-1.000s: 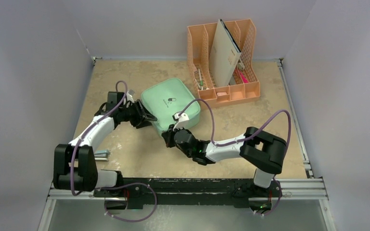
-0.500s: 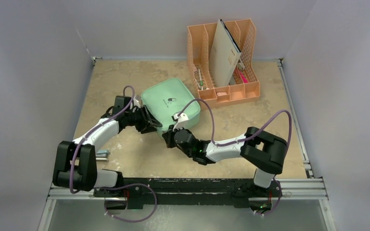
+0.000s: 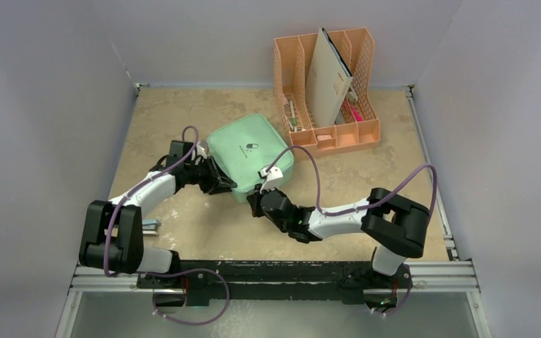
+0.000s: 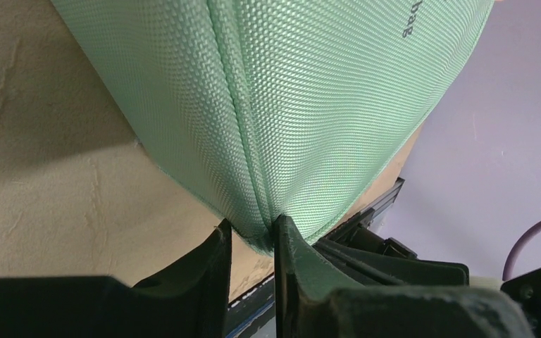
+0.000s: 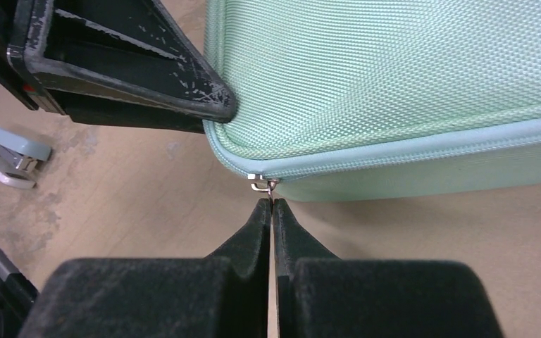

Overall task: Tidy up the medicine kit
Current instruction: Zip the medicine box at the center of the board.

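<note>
The medicine kit (image 3: pixel 250 151) is a mint-green woven case with a zip seam, lying closed mid-table. It fills the left wrist view (image 4: pixel 310 91) and the top of the right wrist view (image 5: pixel 394 77). My left gripper (image 3: pixel 227 184) is at its near-left corner, and its jaws (image 4: pixel 253 236) pinch the seam edge there. My right gripper (image 3: pixel 256 203) is at the near edge, shut (image 5: pixel 272 204) on the small metal zipper pull (image 5: pixel 262 184). One left finger (image 5: pixel 148 63) shows pressed on the kit's corner.
A peach-orange file organizer (image 3: pixel 327 84) stands at the back right, holding a white booklet (image 3: pixel 327 74) and pens. A small pale blue stapler (image 3: pixel 148 225) lies near the left arm's base and also shows in the right wrist view (image 5: pixel 7 156). Walls enclose the table on three sides.
My left gripper has moved right to the kit's near-left corner and closed on its edge. My right arm has shifted slightly right, with its gripper still at the zipper pull.
</note>
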